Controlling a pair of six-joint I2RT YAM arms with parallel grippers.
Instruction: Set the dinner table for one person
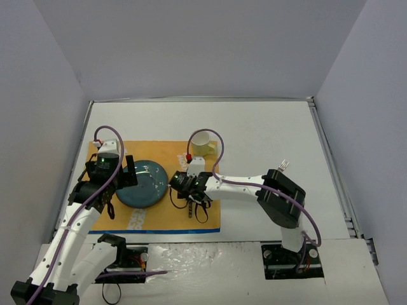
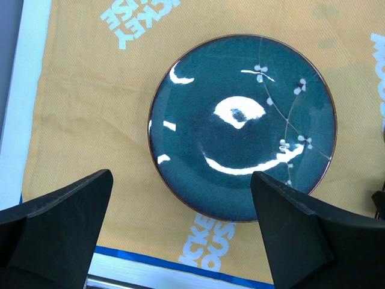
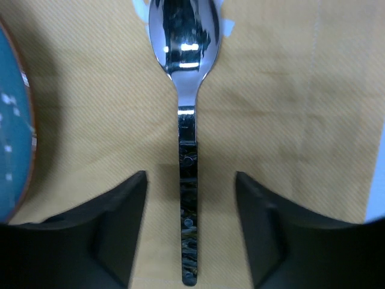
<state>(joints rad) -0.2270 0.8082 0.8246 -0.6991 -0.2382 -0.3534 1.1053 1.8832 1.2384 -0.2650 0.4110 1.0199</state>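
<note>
Right wrist: spoon tip off-frame.

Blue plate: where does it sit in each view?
Top external: blue plate left of centre.
Left wrist: blue plate fills the middle, slightly right.
Right wrist: only a sliver at the left edge.
Shared landmark: the orange-yellow placemat beneath it.
</note>
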